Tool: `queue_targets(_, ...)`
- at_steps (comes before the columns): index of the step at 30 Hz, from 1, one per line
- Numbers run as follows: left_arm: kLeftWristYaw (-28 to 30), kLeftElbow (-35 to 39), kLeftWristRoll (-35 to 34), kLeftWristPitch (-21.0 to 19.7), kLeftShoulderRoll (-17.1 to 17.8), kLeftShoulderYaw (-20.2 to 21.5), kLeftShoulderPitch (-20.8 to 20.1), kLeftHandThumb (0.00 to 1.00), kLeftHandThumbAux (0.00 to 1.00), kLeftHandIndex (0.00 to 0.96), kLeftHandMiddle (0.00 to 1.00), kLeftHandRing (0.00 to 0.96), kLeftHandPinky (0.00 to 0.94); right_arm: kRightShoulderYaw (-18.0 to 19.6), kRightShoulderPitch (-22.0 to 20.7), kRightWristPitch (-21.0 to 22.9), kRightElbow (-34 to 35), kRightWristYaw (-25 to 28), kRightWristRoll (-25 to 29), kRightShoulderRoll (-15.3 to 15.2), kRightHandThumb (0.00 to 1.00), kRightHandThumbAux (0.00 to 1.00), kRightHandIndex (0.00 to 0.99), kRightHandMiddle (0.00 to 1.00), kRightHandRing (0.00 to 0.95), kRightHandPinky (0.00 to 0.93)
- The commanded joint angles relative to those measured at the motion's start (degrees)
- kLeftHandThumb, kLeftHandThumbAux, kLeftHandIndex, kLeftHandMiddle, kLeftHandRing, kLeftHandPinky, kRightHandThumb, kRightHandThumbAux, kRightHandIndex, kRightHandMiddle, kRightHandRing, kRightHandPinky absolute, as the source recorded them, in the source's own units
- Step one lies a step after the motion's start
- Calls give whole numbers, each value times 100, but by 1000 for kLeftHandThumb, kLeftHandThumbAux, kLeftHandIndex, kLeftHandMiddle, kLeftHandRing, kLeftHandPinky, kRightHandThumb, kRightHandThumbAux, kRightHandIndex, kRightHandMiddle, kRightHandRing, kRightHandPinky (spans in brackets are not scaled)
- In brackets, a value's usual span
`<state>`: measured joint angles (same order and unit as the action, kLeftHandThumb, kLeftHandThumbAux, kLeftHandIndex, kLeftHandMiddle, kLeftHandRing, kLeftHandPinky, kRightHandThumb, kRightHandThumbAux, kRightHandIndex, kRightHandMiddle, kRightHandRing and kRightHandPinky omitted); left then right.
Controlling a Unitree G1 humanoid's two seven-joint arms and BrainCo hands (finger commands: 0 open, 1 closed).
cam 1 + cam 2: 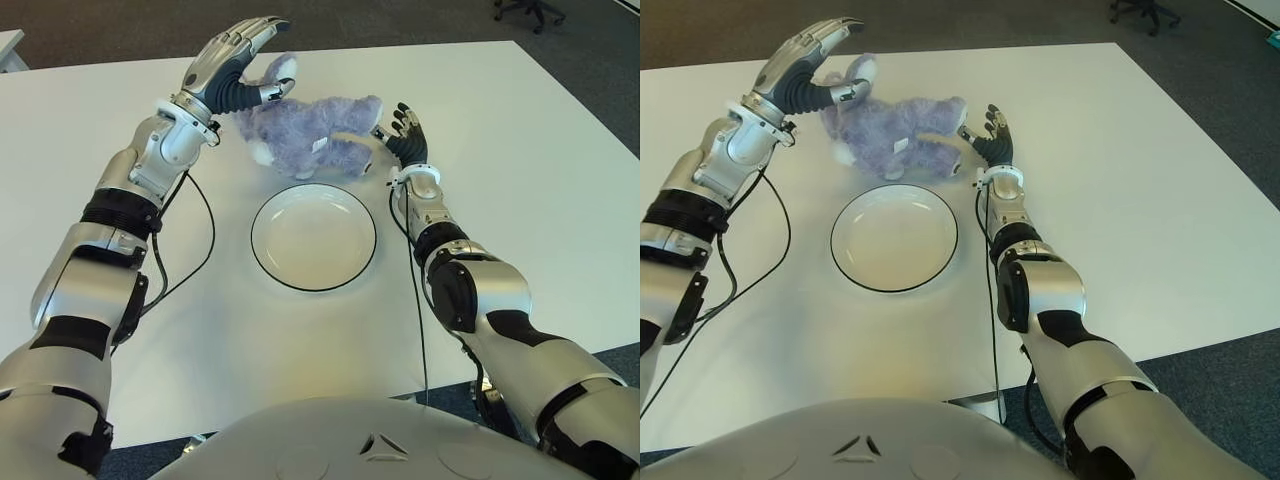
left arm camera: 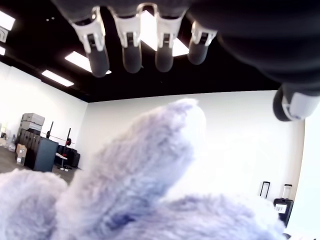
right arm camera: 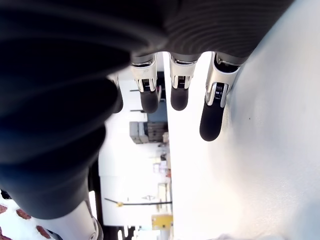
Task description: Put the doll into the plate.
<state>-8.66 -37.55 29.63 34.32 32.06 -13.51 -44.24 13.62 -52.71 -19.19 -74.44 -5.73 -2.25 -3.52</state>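
The white table (image 1: 520, 150) carried everything. On it the purple plush doll (image 1: 305, 135) lay on its side just beyond the far rim of the white plate (image 1: 313, 237), outside the plate. The left hand (image 1: 228, 62) was raised over the doll's left end, beside its upturned ear, fingers stretched out wide and gripping nothing; its wrist view showed the fingertips (image 2: 98, 59) clear above the fur. The right hand (image 1: 405, 135) stood at the doll's right end, fingers extended and spread, also holding nothing.
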Motion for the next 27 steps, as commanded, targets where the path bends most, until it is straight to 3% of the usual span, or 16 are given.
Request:
queue_targets(1, 296, 301, -87, -118, 97, 93, 254, 308, 265, 0, 61, 71, 56, -23, 311, 360, -276, -7, -22, 96, 238, 798, 32, 0, 0, 0)
queue_targets(15, 452, 917, -6, -261, 112, 181, 654, 338, 261, 0, 89, 117, 43, -28, 317, 337, -273, 17, -20, 90, 239, 791, 30, 0, 0, 0)
queue_targets(17, 464, 972, -16, -314, 97, 191, 693, 345, 266, 0, 97, 147, 90, -32, 317, 335, -273, 15, -23, 89, 248, 786, 29, 0, 0, 0)
queue_targets(27, 439, 895, -27, -361, 29, 173, 650, 347, 268, 0, 89, 136, 53, -41, 323, 334, -272, -26, -33, 87, 262, 776, 32, 0, 0, 0)
